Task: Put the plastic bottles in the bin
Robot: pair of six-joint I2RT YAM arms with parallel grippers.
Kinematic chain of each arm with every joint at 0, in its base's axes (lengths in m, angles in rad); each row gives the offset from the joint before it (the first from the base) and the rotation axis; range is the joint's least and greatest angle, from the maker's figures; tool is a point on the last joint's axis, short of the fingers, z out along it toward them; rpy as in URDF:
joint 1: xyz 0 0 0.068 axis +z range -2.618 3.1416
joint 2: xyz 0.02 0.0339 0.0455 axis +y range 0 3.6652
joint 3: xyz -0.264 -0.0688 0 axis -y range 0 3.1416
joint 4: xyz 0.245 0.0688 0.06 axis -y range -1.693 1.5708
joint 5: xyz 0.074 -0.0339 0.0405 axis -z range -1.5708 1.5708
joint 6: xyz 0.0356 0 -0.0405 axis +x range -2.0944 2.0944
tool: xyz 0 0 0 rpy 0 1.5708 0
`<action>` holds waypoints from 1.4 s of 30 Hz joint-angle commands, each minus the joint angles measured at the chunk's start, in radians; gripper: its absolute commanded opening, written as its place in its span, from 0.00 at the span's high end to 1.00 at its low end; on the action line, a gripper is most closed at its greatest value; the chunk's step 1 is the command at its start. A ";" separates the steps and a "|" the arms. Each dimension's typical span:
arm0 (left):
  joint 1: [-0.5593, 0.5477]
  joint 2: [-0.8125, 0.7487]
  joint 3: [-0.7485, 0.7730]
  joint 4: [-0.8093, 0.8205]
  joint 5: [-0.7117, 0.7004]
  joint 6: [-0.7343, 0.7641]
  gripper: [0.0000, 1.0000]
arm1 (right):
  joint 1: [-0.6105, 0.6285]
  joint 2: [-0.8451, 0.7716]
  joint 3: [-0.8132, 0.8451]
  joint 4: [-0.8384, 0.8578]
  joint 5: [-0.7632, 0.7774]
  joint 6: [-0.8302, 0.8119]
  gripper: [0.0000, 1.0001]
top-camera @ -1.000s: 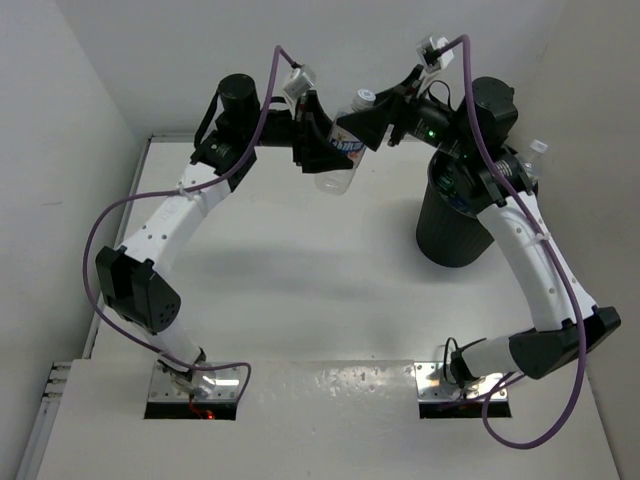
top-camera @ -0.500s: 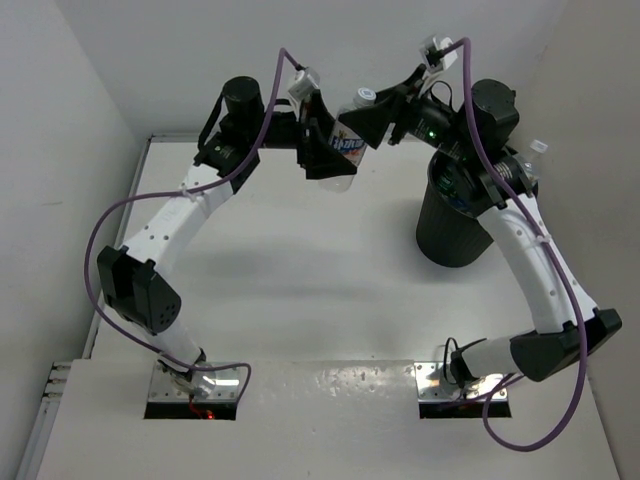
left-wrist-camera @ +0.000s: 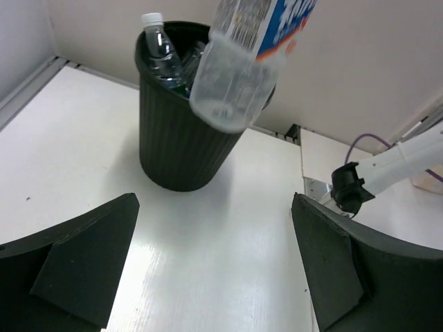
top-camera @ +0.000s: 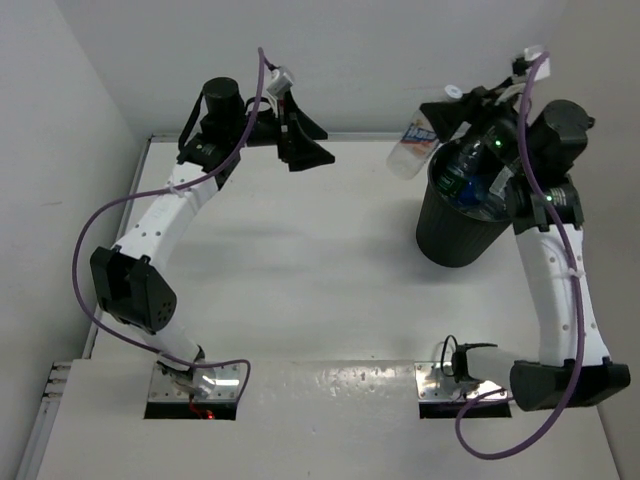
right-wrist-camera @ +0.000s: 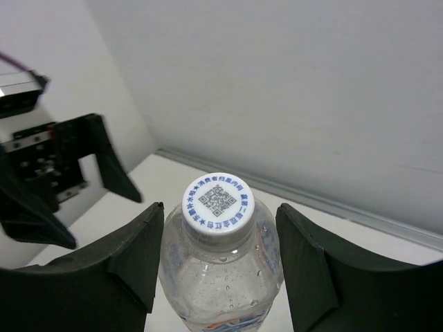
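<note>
My right gripper [top-camera: 434, 117] is shut on a clear plastic bottle [top-camera: 410, 147] with a blue-and-white label, holding it in the air just left of the bin's rim. In the right wrist view the bottle's white cap [right-wrist-camera: 218, 201] faces the camera, and the fingers [right-wrist-camera: 133, 261] press its shoulders from both sides. The black ribbed bin [top-camera: 457, 222] stands at the right back and holds several bottles [top-camera: 470, 180]; one with a white cap [left-wrist-camera: 156, 43] sticks up. My left gripper [top-camera: 303, 143] hangs open and empty at the back centre-left, well apart from the held bottle [left-wrist-camera: 241, 66].
The white table [top-camera: 300, 270] has a raised rail along its left and back edges, with walls close behind. The right arm's base and purple cable [left-wrist-camera: 353, 185] sit near the table's right edge. The bin [left-wrist-camera: 181, 135] is the only thing standing on the table.
The left gripper opened, let go of the bottle and drew back to the left. The right arm swung right, carrying the bottle to the bin's rim.
</note>
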 commanded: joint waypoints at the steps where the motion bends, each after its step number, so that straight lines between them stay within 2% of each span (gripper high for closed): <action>1: 0.026 -0.059 -0.004 -0.008 0.001 0.052 0.00 | -0.106 -0.055 -0.004 -0.005 0.017 -0.036 1.00; 5: 0.035 -0.059 -0.013 -0.008 0.001 0.062 0.00 | -0.241 -0.087 -0.019 -0.072 0.035 -0.104 1.00; 9: 0.035 -0.050 -0.013 -0.008 0.001 0.062 0.00 | -0.300 -0.069 -0.025 -0.146 0.061 -0.151 1.00; 15: 0.035 -0.041 -0.013 -0.026 0.001 0.080 0.00 | -0.272 0.005 0.001 -0.280 0.141 -0.266 1.00; 22: 0.035 -0.041 -0.013 -0.093 -0.020 0.118 0.00 | -0.182 0.048 -0.074 -0.269 0.265 -0.383 1.00; 24: 0.044 -0.041 -0.013 -0.106 -0.029 0.128 0.00 | -0.174 0.078 -0.059 -0.281 0.276 -0.388 0.83; 25: 0.044 -0.041 -0.013 -0.118 -0.038 0.128 0.00 | -0.154 0.081 -0.051 -0.298 0.274 -0.386 0.71; 26: 0.044 -0.041 -0.004 -0.118 -0.039 0.128 0.00 | -0.148 0.087 -0.033 -0.301 0.282 -0.383 0.42; 29: 0.063 -0.016 0.014 -0.178 -0.098 0.128 0.00 | -0.117 0.088 -0.011 -0.286 0.329 -0.363 0.16; 31: 0.075 0.002 0.057 -0.237 -0.163 0.105 0.00 | -0.088 0.083 0.028 -0.272 0.353 -0.362 0.08; 34: 0.127 0.048 0.125 -0.325 -0.229 0.085 0.00 | -0.073 0.083 0.116 -0.281 0.374 -0.355 0.03; 38: 0.202 0.048 0.148 -0.423 -0.377 0.150 0.00 | -0.045 0.068 0.196 -0.281 0.379 -0.348 0.03; 39: 0.213 0.048 0.168 -0.457 -0.493 0.178 0.00 | -0.045 0.065 0.213 -0.283 0.374 -0.348 0.02; 41: 0.222 0.039 0.188 -0.544 -0.628 0.247 0.00 | -0.048 0.034 0.210 -0.275 0.353 -0.340 0.02; 42: 0.222 0.027 0.188 -0.561 -0.755 0.308 0.00 | -0.050 0.020 0.190 -0.271 0.342 -0.337 0.02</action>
